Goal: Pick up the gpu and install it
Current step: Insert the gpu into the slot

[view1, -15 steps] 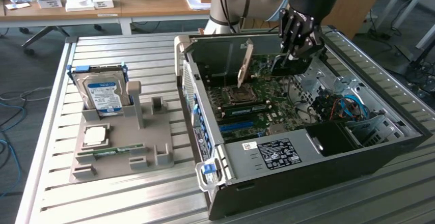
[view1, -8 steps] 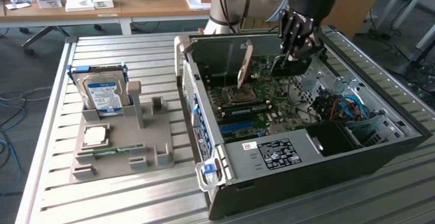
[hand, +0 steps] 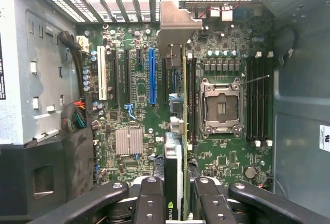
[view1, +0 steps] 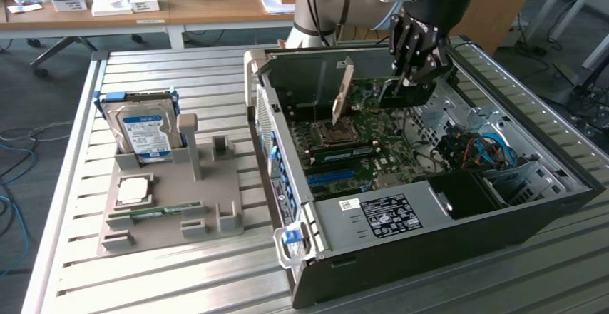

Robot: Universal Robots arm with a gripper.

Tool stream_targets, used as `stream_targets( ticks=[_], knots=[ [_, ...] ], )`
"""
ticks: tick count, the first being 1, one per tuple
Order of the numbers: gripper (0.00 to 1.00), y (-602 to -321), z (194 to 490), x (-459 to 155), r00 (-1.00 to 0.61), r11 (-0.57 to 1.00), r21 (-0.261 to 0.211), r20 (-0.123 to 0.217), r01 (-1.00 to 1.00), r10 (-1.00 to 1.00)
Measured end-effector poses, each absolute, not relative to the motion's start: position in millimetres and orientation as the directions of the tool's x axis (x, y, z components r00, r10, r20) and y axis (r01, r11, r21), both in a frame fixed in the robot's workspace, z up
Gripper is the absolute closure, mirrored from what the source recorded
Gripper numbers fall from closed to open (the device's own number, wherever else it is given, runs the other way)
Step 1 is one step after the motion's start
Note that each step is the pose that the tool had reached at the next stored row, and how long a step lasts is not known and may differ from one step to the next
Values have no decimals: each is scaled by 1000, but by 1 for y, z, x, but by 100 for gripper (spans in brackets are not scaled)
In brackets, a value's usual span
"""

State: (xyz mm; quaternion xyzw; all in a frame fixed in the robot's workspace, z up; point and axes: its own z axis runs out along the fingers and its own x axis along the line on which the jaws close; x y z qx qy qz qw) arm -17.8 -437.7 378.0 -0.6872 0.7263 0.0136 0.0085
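The gpu [hand: 182, 105] stands edge-on between my fingers [hand: 149, 203], a thin green card with a black cooler on one face and a silver end bracket [hand: 178, 25] at its far end. My gripper [hand: 181, 206] is shut on it. The card hangs over the motherboard [hand: 129, 95] inside the open computer case, between the blue slot [hand: 152, 77] and the CPU socket [hand: 220, 105]. In the exterior view my gripper [view1: 418, 78] reaches down into the case [view1: 400, 207] with the gpu [view1: 395, 98] under it. I cannot tell whether the card touches a slot.
On the exterior view's left, a grey holder tray [view1: 171, 214] carries a hard drive [view1: 142, 125] with a blue-white label, a narrow RAM stick [view1: 157, 210] and a square chip [view1: 133, 189]. The case walls and the drive cage [view1: 476, 185] hem in the motherboard. A desk stands behind.
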Motion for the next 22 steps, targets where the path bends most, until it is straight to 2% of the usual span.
stream_targets(
  ticks=[22],
  knots=[
    [73, -438, 371, -18, -55, 55, 8, -31, -998, -998]
  ],
)
